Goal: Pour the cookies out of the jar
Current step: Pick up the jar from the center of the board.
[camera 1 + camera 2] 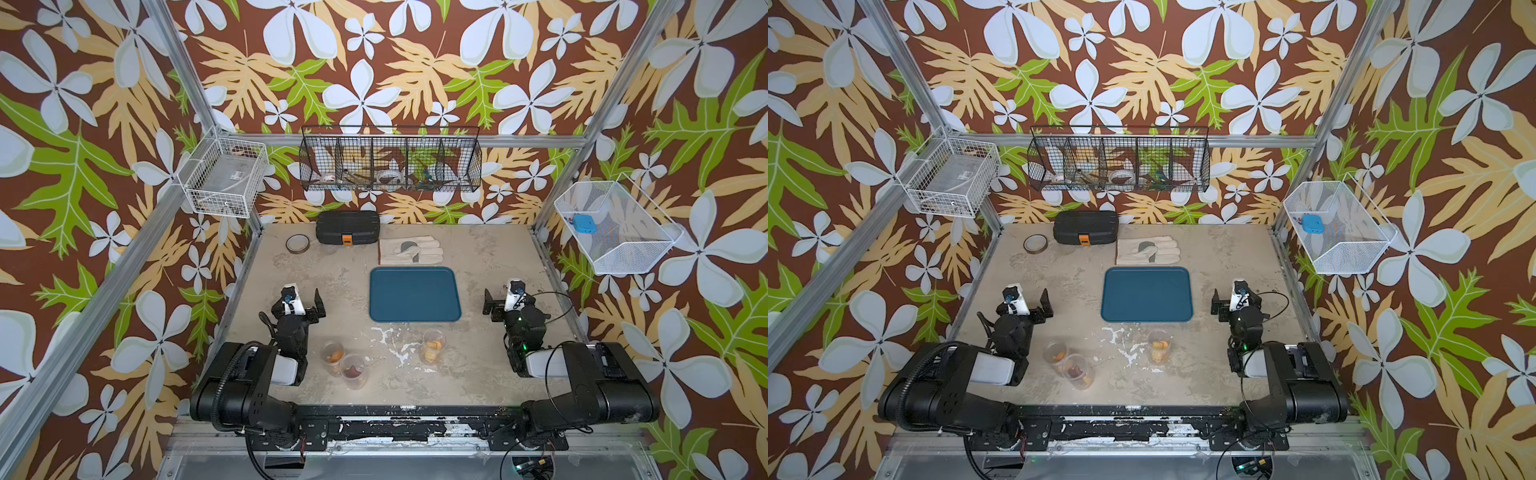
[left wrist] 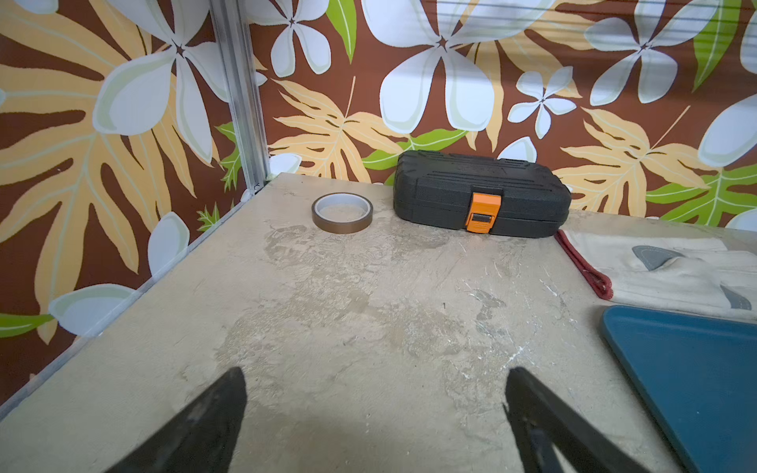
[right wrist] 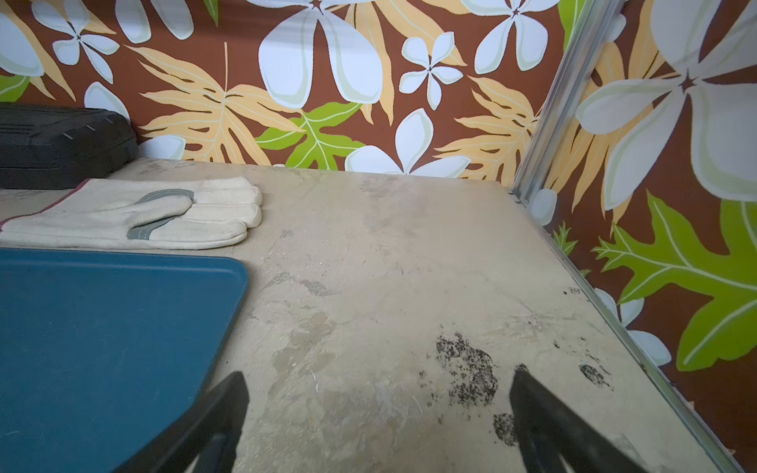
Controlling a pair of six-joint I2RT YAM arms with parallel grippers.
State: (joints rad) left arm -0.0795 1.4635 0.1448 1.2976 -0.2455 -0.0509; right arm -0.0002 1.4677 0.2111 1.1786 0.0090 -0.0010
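Cookies [image 1: 434,344] all sit inside clear jars on the desk [image 1: 478,257]. Lone jar [image 1: 432,353] stands upright behind the right tool [image 3: 379,376] and inboard of it, back toward the arm bases, with orange-yellow pieces partway up it. Paired jars [image 1: 344,363] stand upright behind the left tool [image 2: 375,381], also inboard and right beside each other (contact between them not resolvable from above). They hold orange and brown pieces. All three jars are well apart from both tools.

Left tool: jaws spread wide, gripping nothing, bare desk under the gap. Right tool: same, jaws spread wide over the desk, with a dark speckled stain just ahead of it.

Blue tray [image 1: 415,295] lies flat between the two tools, inboard of each. In the right wrist view its right edge shows just beside the right tool's inner finger.

Ahead of the tray, a pale work glove [image 1: 409,250] lies flat, fingers pointing toward the right tool's side. Further ahead of the left tool, a black case [image 1: 347,226] with an orange latch sits against the back wall. A tape roll [image 1: 297,243] lies flat just outboard of it.

Above them a black wire basket [image 1: 465,166] hangs on the back wall. A white wire basket [image 1: 216,203] hangs outboard of the left tool, a white mesh basket [image 1: 623,257] outboard of the right.
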